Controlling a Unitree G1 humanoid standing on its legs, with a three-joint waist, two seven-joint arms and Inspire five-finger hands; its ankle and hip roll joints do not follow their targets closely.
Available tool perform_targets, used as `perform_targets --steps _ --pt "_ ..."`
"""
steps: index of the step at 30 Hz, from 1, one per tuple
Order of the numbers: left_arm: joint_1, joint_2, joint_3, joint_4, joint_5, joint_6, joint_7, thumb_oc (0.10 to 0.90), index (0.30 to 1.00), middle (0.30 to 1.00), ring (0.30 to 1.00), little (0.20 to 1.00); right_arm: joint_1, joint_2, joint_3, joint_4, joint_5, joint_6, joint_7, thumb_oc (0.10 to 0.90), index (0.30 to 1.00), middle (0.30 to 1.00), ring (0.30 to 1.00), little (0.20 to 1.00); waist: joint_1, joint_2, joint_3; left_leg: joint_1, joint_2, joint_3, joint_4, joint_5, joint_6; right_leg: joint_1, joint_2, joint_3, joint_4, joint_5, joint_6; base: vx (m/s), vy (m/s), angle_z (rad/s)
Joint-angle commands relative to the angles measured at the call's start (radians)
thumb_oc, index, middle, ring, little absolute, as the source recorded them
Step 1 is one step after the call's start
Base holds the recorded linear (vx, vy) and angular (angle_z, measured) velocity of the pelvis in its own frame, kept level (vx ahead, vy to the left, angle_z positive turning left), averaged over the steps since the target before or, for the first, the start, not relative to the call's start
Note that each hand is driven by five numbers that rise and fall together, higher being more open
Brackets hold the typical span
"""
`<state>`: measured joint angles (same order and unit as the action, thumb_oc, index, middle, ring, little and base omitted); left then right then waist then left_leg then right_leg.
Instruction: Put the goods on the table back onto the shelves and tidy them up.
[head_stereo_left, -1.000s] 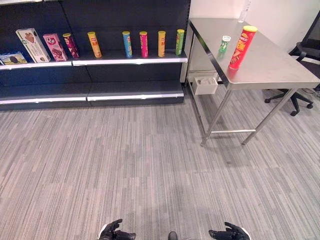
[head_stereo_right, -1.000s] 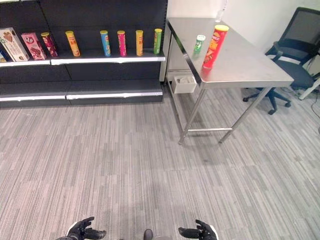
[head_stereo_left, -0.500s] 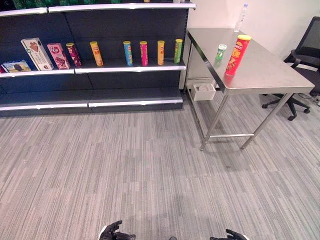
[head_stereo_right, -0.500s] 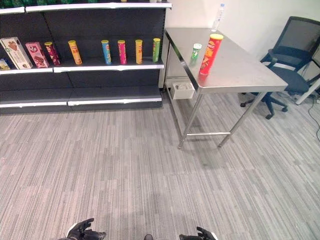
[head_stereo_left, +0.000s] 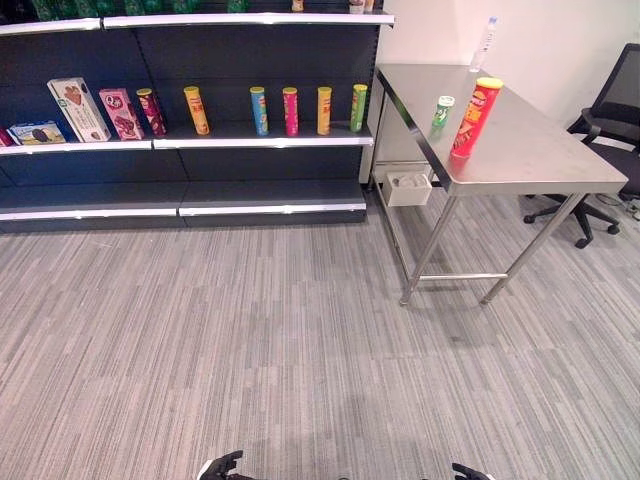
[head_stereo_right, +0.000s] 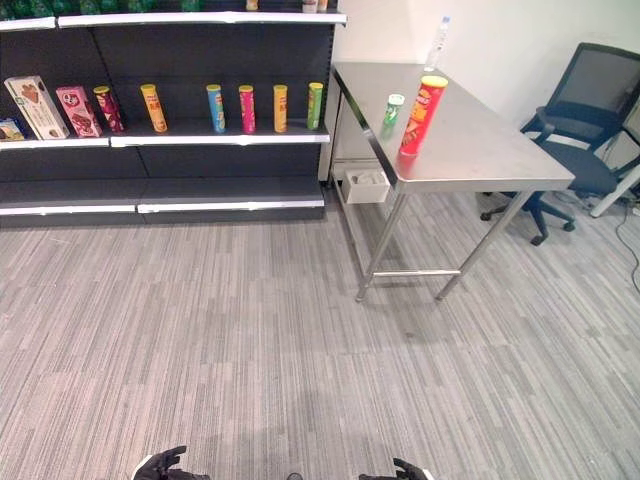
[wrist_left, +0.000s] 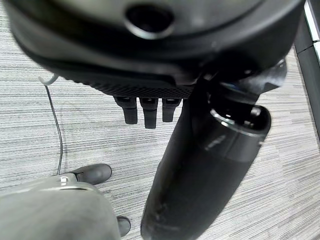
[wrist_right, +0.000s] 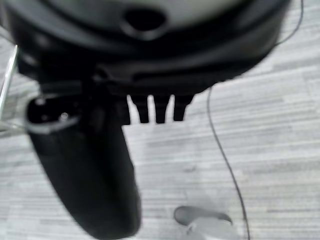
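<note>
A tall red can stands upright near the front left of the steel table. A small green can stands just behind it to the left, and a clear bottle is at the table's far end. The dark shelf to the left of the table carries a row of upright cans and some boxes. My left hand and right hand hang low over the carpet, far from table and shelf. Both are open and hold nothing, with fingers and fingers relaxed.
A black office chair stands to the right of the table. A white bin sits under the table's left end by the shelf. Grey carpet stretches between me and the furniture. The lowest shelf board is bare.
The whole picture has shifted as the camera rose: shelf and table sit lower in view and more of the top shelf shows. My hands sank toward the bottom edge. No goods moved.
</note>
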<state>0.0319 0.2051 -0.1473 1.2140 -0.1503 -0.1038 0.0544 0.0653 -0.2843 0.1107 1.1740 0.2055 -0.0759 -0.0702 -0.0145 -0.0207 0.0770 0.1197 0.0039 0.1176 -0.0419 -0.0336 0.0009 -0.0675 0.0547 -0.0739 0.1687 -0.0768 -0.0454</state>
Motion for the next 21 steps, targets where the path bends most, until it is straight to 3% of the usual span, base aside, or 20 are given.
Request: perform_targets --steps 1,9,15,18,19,21 --pt "-0.031 0.028 0.006 0.008 0.039 -0.024 0.021 0.8 0.9 0.9 0.9 0.9 -0.031 -0.02 0.01 0.037 -0.011 -0.024 -0.024 0.8 0.9 0.9 0.9 0.9 0.003 -0.027 -0.004 0.033 0.047 0.076 -0.016 -0.049 -0.09 0.119 -0.11 0.034 -0.186 -0.012 0.23 0.0 0.0 0.0" --pt "-0.04 0.034 0.009 -0.004 0.019 -0.029 0.027 0.8 0.9 0.9 0.9 0.9 -0.028 -0.013 0.007 0.031 0.005 -0.026 -0.02 0.8 0.9 0.9 0.9 0.9 0.005 -0.026 0.001 0.013 0.047 0.066 0.004 -0.055 -0.088 0.1 -0.108 0.037 -0.164 -0.02 0.229 0.0 0.0 0.0" --pt "-0.058 0.04 0.006 -0.036 -0.01 -0.038 0.026 0.8 0.9 0.9 0.9 0.9 -0.026 -0.015 0.014 0.013 0.028 -0.028 -0.014 0.8 0.9 0.9 0.9 0.9 0.012 -0.027 0.045 -0.087 0.057 0.041 0.167 -0.095 -0.094 0.05 -0.094 0.058 -0.095 -0.043 0.207 -0.05 -0.04 0.03" --pt "-0.058 0.04 0.006 -0.036 -0.01 -0.038 0.026 0.8 0.9 0.9 0.9 0.9 -0.026 -0.015 0.014 0.013 0.028 -0.028 -0.014 0.8 0.9 0.9 0.9 0.9 0.012 -0.027 0.045 -0.088 0.057 0.041 0.167 -0.095 -0.094 0.05 -0.094 0.058 -0.095 -0.043 0.207 -0.01 -0.022 0.06" --pt "-0.06 0.04 0.004 -0.051 -0.024 -0.043 0.028 0.8 0.9 0.9 0.9 0.9 -0.026 -0.02 0.014 0.004 0.034 -0.031 -0.013 0.8 0.9 0.9 0.9 0.9 0.018 -0.031 0.063 -0.123 0.055 0.031 0.227 -0.103 -0.097 0.043 -0.092 0.063 -0.077 -0.049 0.199 -0.06 -0.114 0.03" --pt "-0.063 0.046 0.0 -0.098 -0.058 -0.046 0.03 0.8 0.9 0.9 0.9 0.9 -0.015 -0.036 0.016 -0.029 0.046 -0.029 -0.019 0.8 0.9 0.9 0.9 0.9 0.04 -0.037 0.121 -0.261 0.05 -0.005 0.465 -0.042 -0.099 0.031 -0.09 0.068 -0.038 -0.055 0.169 -0.08 -0.203 0.14"
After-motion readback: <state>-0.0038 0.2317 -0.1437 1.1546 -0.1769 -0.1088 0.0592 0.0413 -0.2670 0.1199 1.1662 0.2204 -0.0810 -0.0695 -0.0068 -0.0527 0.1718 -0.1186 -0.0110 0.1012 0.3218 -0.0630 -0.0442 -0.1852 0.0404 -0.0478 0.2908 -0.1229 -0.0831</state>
